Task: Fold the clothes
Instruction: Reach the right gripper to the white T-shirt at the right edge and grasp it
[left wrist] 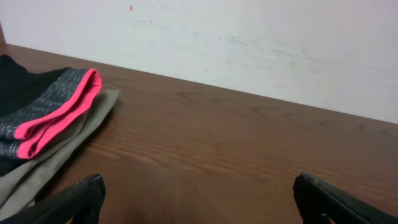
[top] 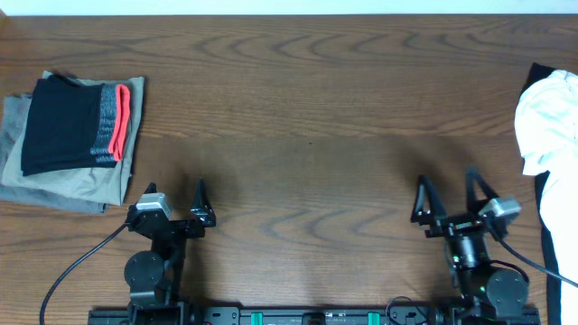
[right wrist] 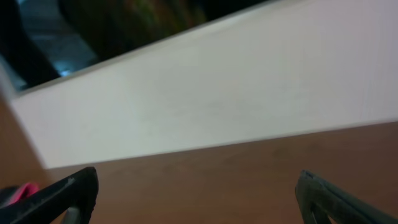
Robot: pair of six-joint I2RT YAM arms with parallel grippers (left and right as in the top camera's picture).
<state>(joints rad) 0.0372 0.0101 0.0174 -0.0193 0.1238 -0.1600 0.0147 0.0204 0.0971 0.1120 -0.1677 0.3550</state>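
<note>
Low in the overhead frame, the left gripper (top: 174, 188) and right gripper (top: 446, 178) both stand empty with their jaws apart. The white T-shirt (top: 551, 122) lies bunched at the right edge. It is probably best to drag it toward the middle and flatten it first.

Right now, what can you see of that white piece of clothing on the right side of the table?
The white T-shirt lies unfolded in a soft, wrinkled heap at the right edge of the wooden table; it looks like thin cotton. The overhead view cuts part of it off, so its full shape cannot be told. It lies against a black item that shows above and below it. The right pincer stands open nearby, not touching it.
</note>
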